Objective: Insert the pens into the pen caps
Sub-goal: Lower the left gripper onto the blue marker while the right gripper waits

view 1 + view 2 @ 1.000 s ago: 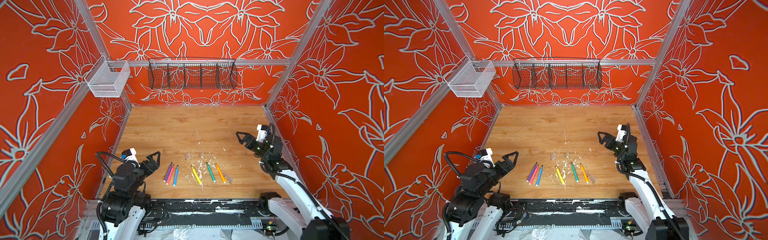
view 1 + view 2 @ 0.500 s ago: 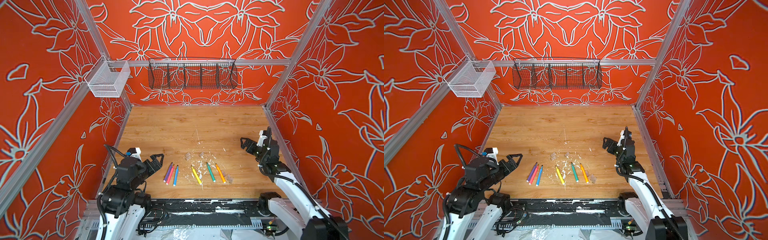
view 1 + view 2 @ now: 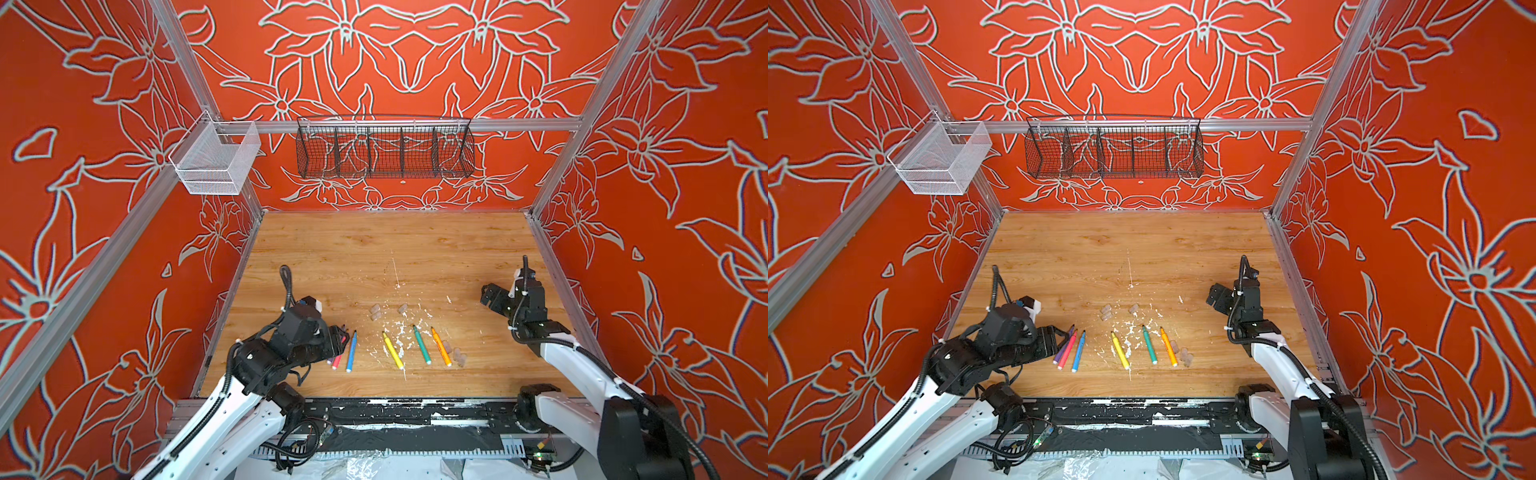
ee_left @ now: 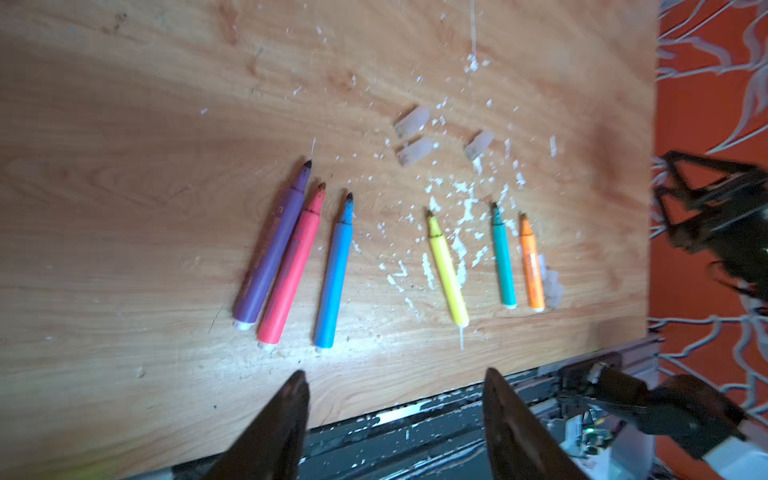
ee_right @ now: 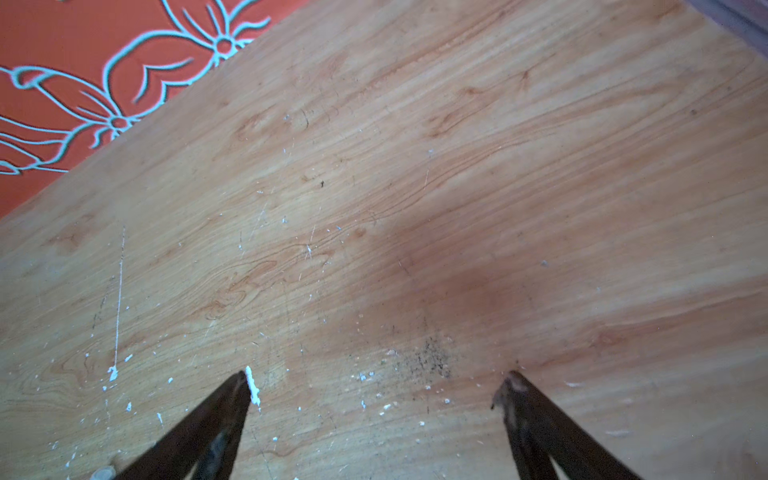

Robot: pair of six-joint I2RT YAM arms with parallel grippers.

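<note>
L gripper (image 4: 392, 378) has swung in from the bench's (image 3: 374, 249) front-left corner to the pen row. Its jaws are apart, w/ nothing betw. them. R gripper (image 5: 378, 378) has shifted slightly and sits near the right edge, jaws wide apart over bare wood. Near the front edge, uncapped: purple pen (image 4: 274, 245), pink pen (image 4: 291, 266), blue pen (image 4: 334, 270), yellow pen (image 4: 446, 270), green pen (image 4: 503, 262), orange pen (image 4: 532, 266). Three pen caps (image 4: 411, 120) lie behind the row. Three other caps (image 3: 456, 353) lie just beside the orange pen.
</note>
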